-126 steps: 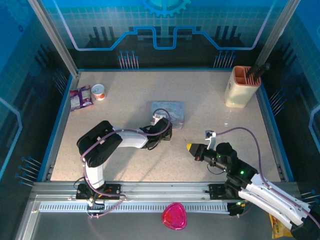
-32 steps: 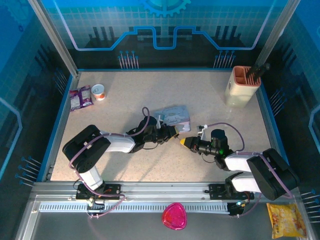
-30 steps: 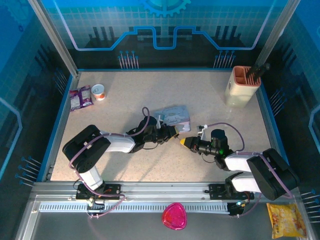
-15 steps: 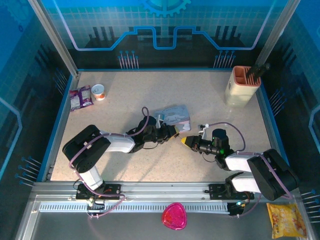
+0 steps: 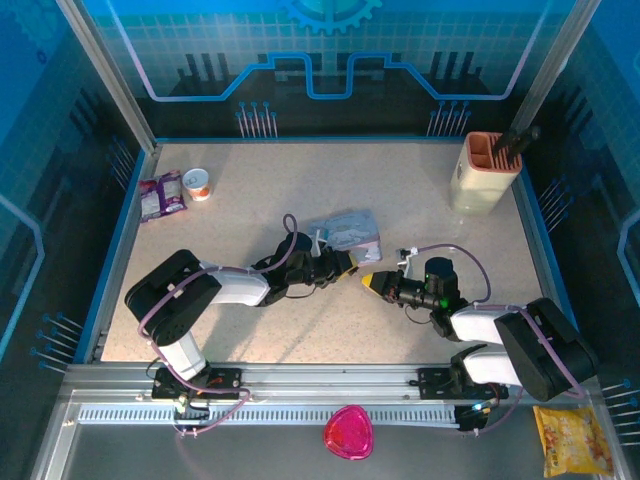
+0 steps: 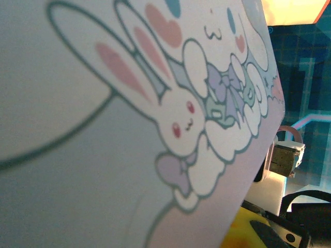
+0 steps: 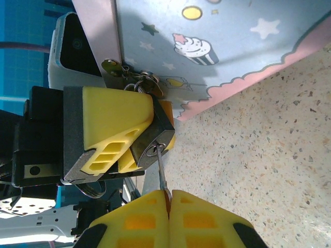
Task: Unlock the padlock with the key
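We note the left end effector at mid-table, just in front of the pale blue tin. In the right wrist view its yellow fingers are clamped on the padlock, one on each side of the dark body. The keyhole face points toward the right end effector.

The right end effector is fully closed and pinches the key between its two yellow pads. The thin blade runs straight up from the pads, and its tip sits at the keyhole. We cannot tell how deep it goes. In the overhead view the two end effectors meet nose to nose, the right end effector just right of the left one.

The padlock's silvery shackle lies against the tin's edge among small metal rings. We cannot tell whether it is threaded through anything.

The tin carries pictures. The right wrist view shows a cupcake, stars and a pink scalloped border on the tin. The left wrist view shows a white rabbit with pink ears, cloud shapes and lilac bows on the tin, very close and blurred.

Elsewhere on the speckled table:
- a cream holder with dark utensils, far right corner;
- a small cup and purple packets, far left. Their print is too small to read.
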Controlling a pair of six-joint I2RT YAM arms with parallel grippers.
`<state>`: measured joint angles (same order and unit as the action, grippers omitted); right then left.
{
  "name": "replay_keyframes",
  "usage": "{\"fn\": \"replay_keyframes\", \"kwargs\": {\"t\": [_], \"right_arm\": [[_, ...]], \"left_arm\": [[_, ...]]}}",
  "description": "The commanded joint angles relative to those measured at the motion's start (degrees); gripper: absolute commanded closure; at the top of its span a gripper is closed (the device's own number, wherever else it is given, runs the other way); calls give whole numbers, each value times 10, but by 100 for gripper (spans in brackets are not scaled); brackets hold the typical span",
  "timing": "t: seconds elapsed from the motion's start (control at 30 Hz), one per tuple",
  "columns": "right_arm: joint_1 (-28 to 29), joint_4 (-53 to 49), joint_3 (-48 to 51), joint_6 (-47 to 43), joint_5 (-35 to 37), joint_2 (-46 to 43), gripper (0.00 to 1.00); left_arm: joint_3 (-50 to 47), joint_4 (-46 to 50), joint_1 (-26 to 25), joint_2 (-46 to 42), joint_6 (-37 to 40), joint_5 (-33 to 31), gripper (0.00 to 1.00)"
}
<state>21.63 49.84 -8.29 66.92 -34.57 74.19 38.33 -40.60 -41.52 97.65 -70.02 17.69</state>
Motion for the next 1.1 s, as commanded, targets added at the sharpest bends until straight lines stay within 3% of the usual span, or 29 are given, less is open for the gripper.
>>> {"fn": "replay_keyframes", "kwargs": {"t": [0.0, 0.83, 1.07], "right_arm": [[-9, 32, -2, 1, -6, -7, 100], [-32, 63, -3, 23, -27, -6, 100], [-32, 70, -5, 23, -27, 2, 100]], "left_arm": [[-6, -32, -2, -19, -13, 33, 100], [-16, -44, -28, -35, -17, 47, 100], [-23, -100, -33, -22, -41, 51, 100]]}}
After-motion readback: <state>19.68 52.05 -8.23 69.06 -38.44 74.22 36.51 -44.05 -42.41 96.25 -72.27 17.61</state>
